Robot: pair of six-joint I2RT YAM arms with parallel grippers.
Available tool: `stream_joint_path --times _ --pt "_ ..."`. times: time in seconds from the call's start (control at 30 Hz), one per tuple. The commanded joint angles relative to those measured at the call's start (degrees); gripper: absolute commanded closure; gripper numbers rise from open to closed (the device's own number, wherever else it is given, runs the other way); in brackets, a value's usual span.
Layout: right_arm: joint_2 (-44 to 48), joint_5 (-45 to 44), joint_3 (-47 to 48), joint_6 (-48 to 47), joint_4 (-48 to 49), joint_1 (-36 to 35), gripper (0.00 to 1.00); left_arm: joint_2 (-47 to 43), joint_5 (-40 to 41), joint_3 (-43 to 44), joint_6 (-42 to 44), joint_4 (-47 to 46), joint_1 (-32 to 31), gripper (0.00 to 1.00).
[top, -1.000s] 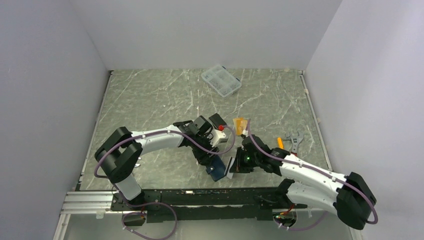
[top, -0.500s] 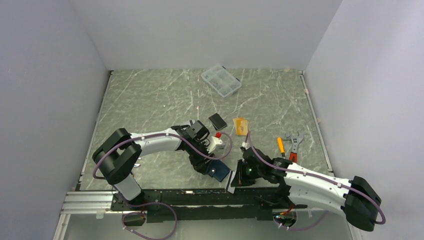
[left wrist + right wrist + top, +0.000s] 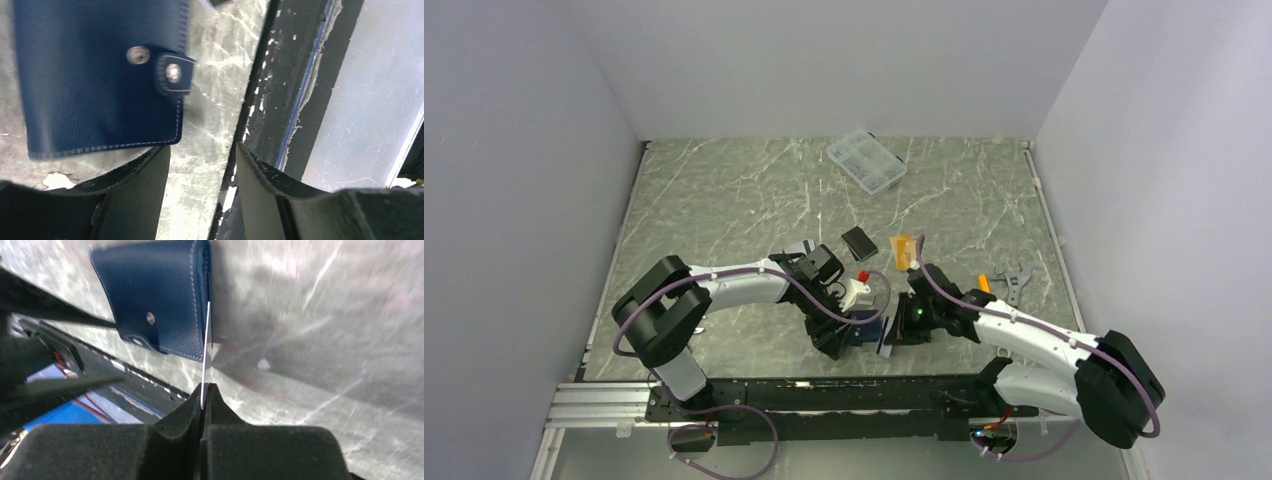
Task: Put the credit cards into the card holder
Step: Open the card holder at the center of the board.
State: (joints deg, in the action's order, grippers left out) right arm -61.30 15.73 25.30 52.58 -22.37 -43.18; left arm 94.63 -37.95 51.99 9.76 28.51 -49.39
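Note:
The navy card holder (image 3: 865,329) lies closed near the table's front edge, its snap tab (image 3: 173,75) showing in the left wrist view. My left gripper (image 3: 842,337) stands open just beside it, with bare table between the fingers (image 3: 137,195). The holder (image 3: 100,70) lies past the left fingertip. My right gripper (image 3: 204,388) is shut on a thin silver credit card (image 3: 205,350), seen edge-on. The card's far edge meets the holder's (image 3: 155,300) right side. A black card (image 3: 859,242) and an orange card (image 3: 906,250) lie flat farther back.
A clear compartment box (image 3: 866,161) sits at the back. A wrench (image 3: 1012,279) and an orange-handled tool (image 3: 984,285) lie to the right. The black front rail (image 3: 280,100) runs right beside my left gripper.
My right gripper first drew back toward the front edge with the card, then swung it up against the holder's right side. The left gripper stayed by the holder, which shifted slightly.

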Motion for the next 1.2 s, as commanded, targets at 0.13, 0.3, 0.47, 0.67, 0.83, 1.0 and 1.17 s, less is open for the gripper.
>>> stream_joint_path --times 0.13,0.3,0.47,0.67,0.83,1.0,1.17 --pt "-7.69 -1.26 8.72 -8.9 4.13 4.12 1.0 -3.8 0.56 2.44 3.44 0.74 -2.34 0.4" --pt "-8.27 -1.65 10.86 -10.87 2.92 5.31 1.0 -7.59 8.7 3.72 4.43 2.97 -2.54 0.4" --pt "-5.07 -3.22 12.15 -10.93 -0.09 5.52 1.0 -8.12 21.21 5.4 3.87 2.53 -3.94 0.38" --pt "1.0 -4.9 10.22 -7.56 -1.49 5.56 1.0 -3.4 25.45 6.75 2.54 -1.08 -7.73 0.26" --pt "7.69 -6.47 6.67 -5.73 -3.75 5.68 1.0 1.85 26.45 8.38 2.27 -1.11 -9.75 0.23" --pt "9.66 -6.43 5.84 -5.89 -4.23 6.21 1.0 4.85 27.54 10.19 1.87 0.65 -9.85 0.22" --pt "10.18 -5.58 4.78 -5.07 -2.57 6.44 1.0 6.67 26.3 10.25 2.35 1.87 -9.94 0.24"
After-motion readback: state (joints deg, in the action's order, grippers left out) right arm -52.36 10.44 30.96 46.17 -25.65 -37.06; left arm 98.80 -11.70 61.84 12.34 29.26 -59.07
